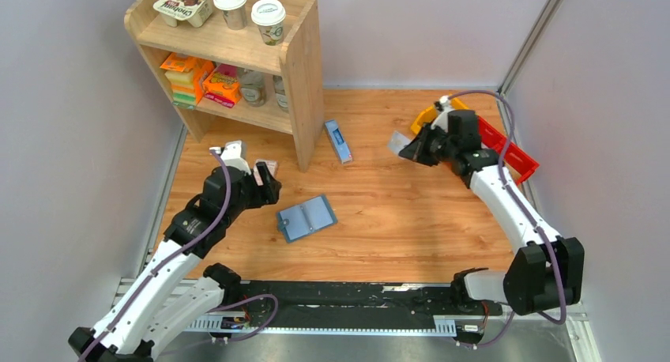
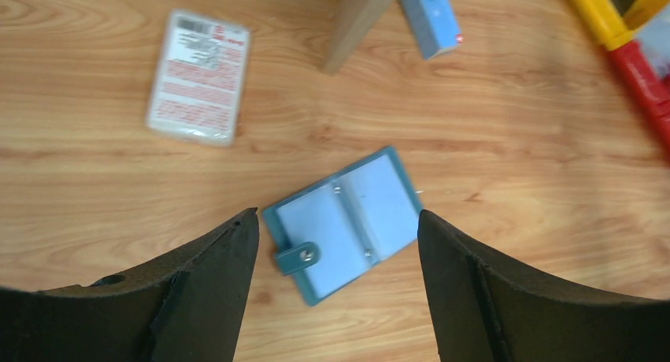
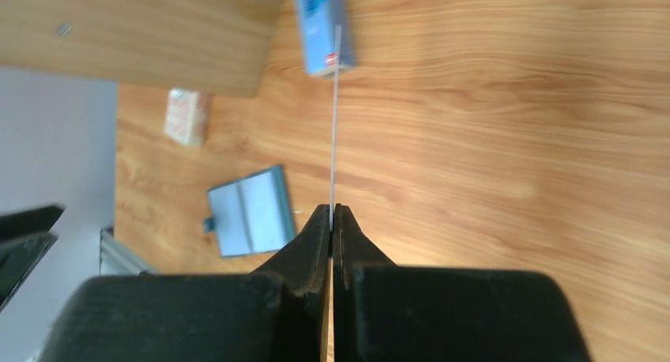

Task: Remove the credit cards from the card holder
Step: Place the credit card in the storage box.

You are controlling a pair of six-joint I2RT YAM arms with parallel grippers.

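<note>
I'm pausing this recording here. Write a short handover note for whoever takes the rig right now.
Left tool: open, empty, hovering close to the small flat teal-blue fabric card holder, which lies unfolded on the wooden table, pale pockets up.
Right tool: shut on a thin pale grey card, held in the air near the yellow plastic bin.
Done: one card is out.
To do: set that card down; whether the pockets hold more cards cannot be told, so check them.

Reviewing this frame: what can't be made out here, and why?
Whether the card holder holds more cards: pockets look pale and blurred in every view.
Print on the card in the right gripper: edge-on in the right wrist view, too small from above.
Text on the pink-and-white pack: blurred, left wrist view.
</note>
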